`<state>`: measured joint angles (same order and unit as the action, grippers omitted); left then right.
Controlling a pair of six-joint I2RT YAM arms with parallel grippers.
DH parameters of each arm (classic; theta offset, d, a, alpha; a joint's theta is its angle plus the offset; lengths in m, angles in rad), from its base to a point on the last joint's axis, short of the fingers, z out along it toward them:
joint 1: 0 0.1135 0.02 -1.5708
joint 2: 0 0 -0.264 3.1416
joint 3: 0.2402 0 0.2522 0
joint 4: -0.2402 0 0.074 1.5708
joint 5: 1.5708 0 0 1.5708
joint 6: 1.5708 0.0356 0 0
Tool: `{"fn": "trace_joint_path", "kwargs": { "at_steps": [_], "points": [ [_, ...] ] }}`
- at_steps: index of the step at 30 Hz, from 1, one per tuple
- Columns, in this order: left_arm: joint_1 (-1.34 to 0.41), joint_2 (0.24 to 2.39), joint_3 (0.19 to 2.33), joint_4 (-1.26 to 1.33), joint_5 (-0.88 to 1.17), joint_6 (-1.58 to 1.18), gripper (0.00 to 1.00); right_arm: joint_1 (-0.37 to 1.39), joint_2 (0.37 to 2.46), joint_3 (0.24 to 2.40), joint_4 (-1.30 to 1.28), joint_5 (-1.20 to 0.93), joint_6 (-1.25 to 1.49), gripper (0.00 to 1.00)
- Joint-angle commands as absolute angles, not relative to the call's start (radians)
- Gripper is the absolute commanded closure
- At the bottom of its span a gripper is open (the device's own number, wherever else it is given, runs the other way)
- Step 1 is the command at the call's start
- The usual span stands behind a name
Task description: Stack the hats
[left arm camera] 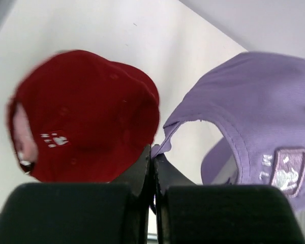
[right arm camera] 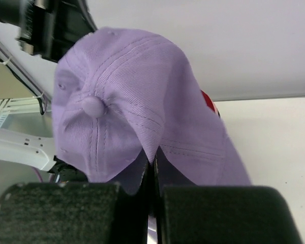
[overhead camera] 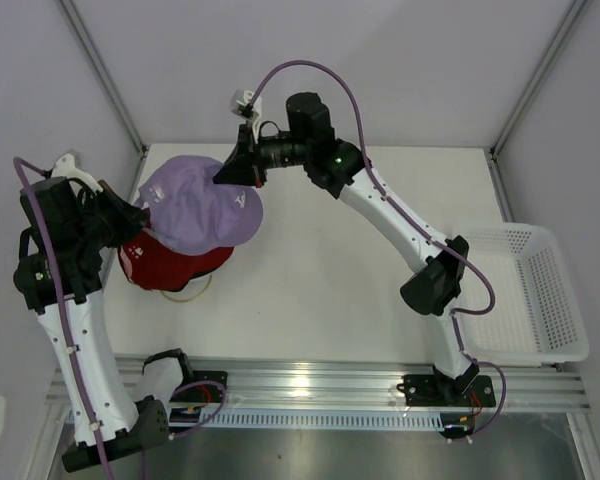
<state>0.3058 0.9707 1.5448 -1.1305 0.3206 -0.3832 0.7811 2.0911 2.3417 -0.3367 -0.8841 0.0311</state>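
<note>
lavender cap (overhead camera: 202, 212) at ten o'clock of the table (overhead camera: 330, 290), overlapping the red cap (overhead camera: 175, 268) at its seven o'clock; left gripper (overhead camera: 143, 218) clenched on its rear edge, nine o'clock side; right gripper (overhead camera: 226, 173) pinching its crown fabric, one o'clock side; white basket (overhead camera: 540, 290) at three o'clock

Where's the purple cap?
Seen from above, the purple cap is on the left, over the red cap, pinched by the left fingers and right fingers.
</note>
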Motion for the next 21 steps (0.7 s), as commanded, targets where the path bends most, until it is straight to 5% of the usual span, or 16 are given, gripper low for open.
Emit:
{"fn": "trace_joint_path", "kwargs": {
  "at_steps": [1, 21],
  "points": [
    [0.334, 0.985, 1.586, -1.167, 0.138, -0.367, 0.99, 0.796, 2.166, 2.407, -0.314, -0.850, 0.015, 0.98],
    [0.618, 0.914, 1.197, -0.994, 0.026, -0.422, 0.99, 0.827, 2.341, 2.482, -0.324, -0.726, -0.055, 0.91]
  ]
}}
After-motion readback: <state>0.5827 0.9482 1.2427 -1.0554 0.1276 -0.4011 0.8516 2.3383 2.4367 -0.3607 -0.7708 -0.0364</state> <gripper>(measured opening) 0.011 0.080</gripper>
